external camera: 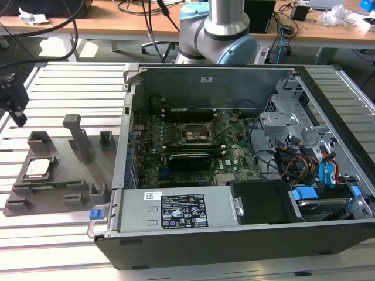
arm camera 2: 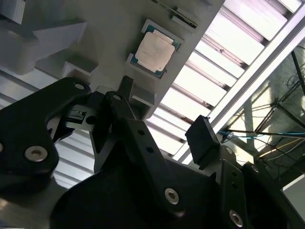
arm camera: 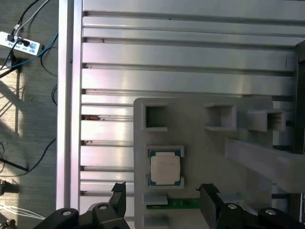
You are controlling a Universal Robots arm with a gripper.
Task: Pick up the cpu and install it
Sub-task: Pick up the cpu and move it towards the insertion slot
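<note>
First wrist view has the cpu (arm camera: 165,168) seated in its grey holder (arm camera: 195,138), with the gripper (arm camera: 163,188) spread wide and empty nearby. Exterior view adds the open computer case (external camera: 246,234).

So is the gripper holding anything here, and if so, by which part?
Nothing is held. The gripper is open, and the cpu lies in its grey tray, clear of the gripper.

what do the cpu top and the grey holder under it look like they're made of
The cpu: pale, matte silvery top, likely metal, with a green board edge. The grey holder: dull, uniform grey with moulded pockets, probably plastic, possibly printed.
</note>
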